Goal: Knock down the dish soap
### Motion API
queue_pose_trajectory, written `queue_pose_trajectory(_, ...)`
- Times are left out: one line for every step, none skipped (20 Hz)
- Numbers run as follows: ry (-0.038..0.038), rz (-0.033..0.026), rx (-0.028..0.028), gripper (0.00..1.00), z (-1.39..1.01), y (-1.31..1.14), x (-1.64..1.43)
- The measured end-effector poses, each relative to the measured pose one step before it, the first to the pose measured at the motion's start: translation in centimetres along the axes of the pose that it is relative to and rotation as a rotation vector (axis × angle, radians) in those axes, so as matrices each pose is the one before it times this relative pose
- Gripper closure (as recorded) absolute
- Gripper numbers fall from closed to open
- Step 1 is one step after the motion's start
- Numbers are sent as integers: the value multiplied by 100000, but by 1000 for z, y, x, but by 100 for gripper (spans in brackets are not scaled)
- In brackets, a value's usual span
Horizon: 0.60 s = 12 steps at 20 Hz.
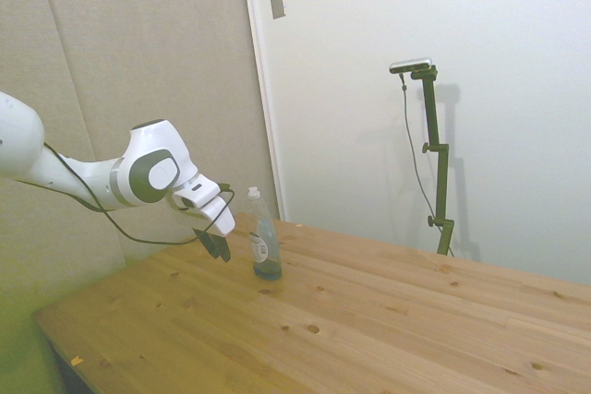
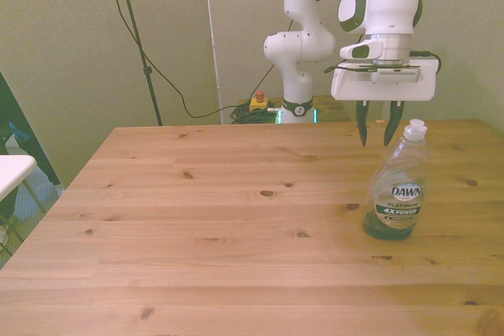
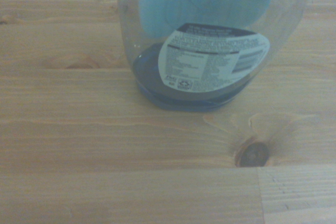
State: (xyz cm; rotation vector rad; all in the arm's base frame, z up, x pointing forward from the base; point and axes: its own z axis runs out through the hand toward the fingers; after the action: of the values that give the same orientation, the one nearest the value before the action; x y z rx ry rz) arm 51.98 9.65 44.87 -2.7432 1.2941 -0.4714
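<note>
Clear slim plastic dish soap bottle stands upright on the knotty wooden table, side on, white arm's dark-fingered gripper just beside it. From the front, the gripper hangs slightly parted, holding nothing, behind the bottle's cap. Wrist view: bottle base blurred, top cut off.

The dish soap is clear plastic with a white cap, a white and blue label, and dark blue liquid at its base. My end effector has a white body and dark fingers. The surface is light brown wood with dark knots.
</note>
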Motion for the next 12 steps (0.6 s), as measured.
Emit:
queue_pose_trajectory(384,489,151,100,100,-417,55)
queue_pose_trajectory(552,132,251,100,-8,-431,103)
queue_pose_trajectory(653,134,264,100,-65,-400,84)
queue_pose_trajectory(544,340,374,100,-107,-395,84)
queue_pose_trajectory(412,273,269,100,-56,-298,79)
queue_pose_trajectory(487,262,263,100,-63,-297,122)
queue_pose_trajectory(811,4,-15,100,6,-245,134)
queue_pose_trajectory(799,384,-167,100,96,-217,149)
queue_pose_trajectory(475,440,23,100,74,-245,150)
queue_pose_trajectory(413,167,35,100,67,-227,125)
queue_pose_trajectory(491,180,-47,100,79,-173,137)
queue_pose_trajectory(422,430,146,100,10,-212,192)
